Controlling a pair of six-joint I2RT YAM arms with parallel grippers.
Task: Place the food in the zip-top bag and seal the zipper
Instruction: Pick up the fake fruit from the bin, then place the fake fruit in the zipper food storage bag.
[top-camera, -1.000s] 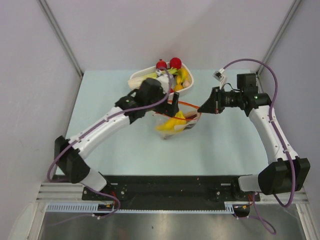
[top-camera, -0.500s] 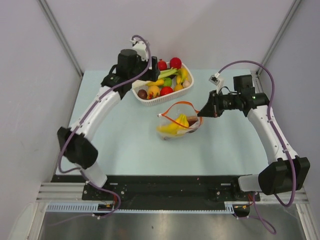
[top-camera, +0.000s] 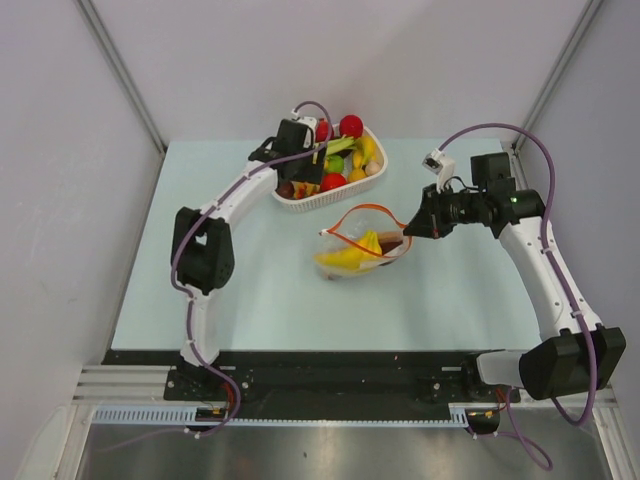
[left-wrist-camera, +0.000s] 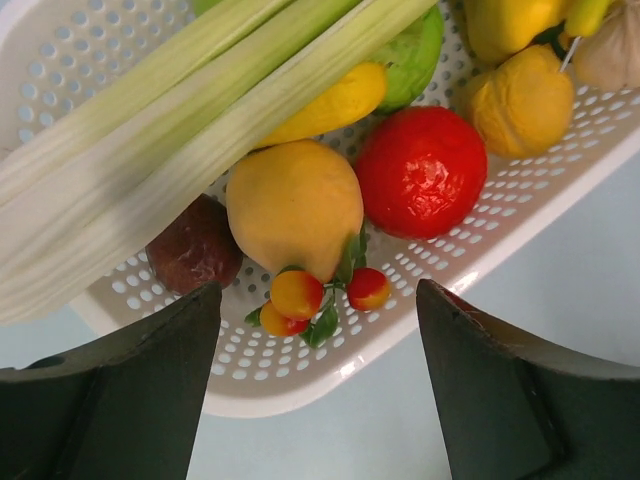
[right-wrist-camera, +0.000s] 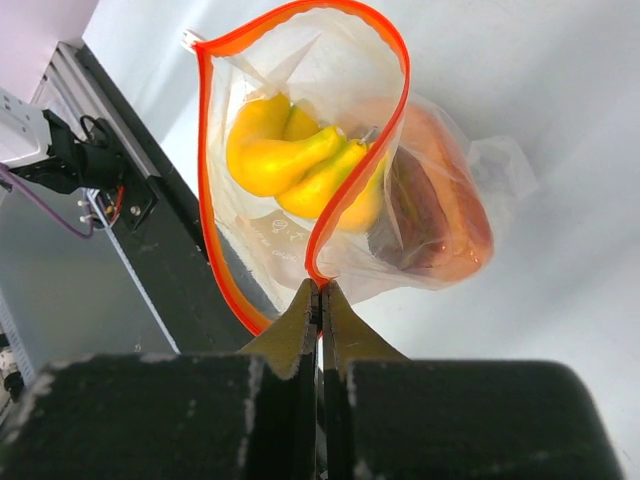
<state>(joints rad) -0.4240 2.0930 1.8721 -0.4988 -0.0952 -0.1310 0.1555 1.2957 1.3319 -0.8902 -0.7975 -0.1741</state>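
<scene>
**A:** From above, the left gripper (top-camera: 303, 165) is hovering over the basket (top-camera: 345, 196) at the far side of the table (top-camera: 230, 290). The right gripper (top-camera: 407, 229) is holding the bag (top-camera: 385, 255) by its right end, mid-table.

**B:** And the bag is lying just in front of the basket, mouth gaping, with a banana (top-camera: 345, 257) showing inside.

**A:** Left wrist now: the fingers (left-wrist-camera: 110, 390) are standing wide apart and gripping nothing, with the basket's near rim lying between them.

**B:** In the basket I'm seeing a leek (left-wrist-camera: 150, 130), a lemon (left-wrist-camera: 295, 205), a tomato (left-wrist-camera: 420, 170), a brown piece (left-wrist-camera: 195, 245) and a little orange-red sprig (left-wrist-camera: 320, 297).

**A:** Right wrist: the fingers (right-wrist-camera: 290, 335) are pressing tight together, pinching the zipper (right-wrist-camera: 402, 90) at the corner of the mouth.

**B:** The zipper is looping open, and the banana and a reddish-brown vegetable (right-wrist-camera: 440, 215) are sitting in the bag.
</scene>
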